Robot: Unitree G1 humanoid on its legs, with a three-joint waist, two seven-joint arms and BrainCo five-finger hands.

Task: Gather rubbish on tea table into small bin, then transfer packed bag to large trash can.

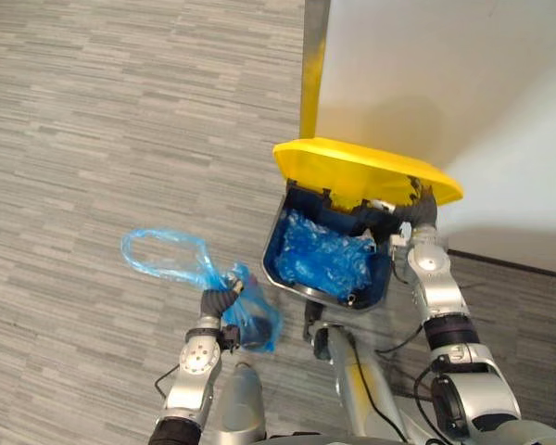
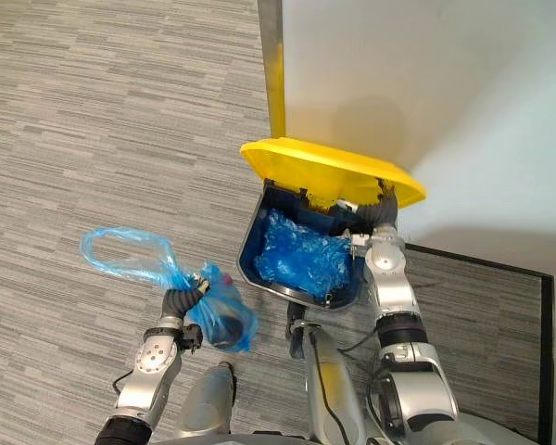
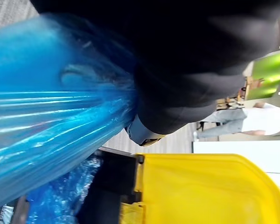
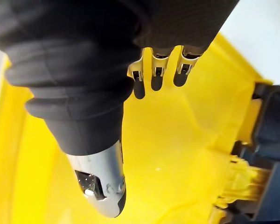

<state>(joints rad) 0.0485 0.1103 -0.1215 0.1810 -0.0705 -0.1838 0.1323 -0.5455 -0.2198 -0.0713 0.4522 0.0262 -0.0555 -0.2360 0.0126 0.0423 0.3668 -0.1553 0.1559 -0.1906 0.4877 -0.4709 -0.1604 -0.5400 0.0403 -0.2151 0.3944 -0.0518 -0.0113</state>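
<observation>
At the lower left of the frame, the left robot hand (image 1: 221, 298) has its fingers curled tight round the gathered neck of the packed bag (image 1: 257, 323). The bag hangs blue and full just beside the large trash can (image 1: 274, 243), not yet over its mouth, and a loose loop of its plastic trails off to the left. Right of centre, the right robot hand (image 4: 152, 74) props up the yellow lid (image 1: 361, 171), fingers straight against its underside. A blue liner (image 1: 320, 258) shows inside the can. I'd say this is the final transfer. The next move calls for the left arm to lift the bag over the rim and let go, with the lid held open.
</observation>
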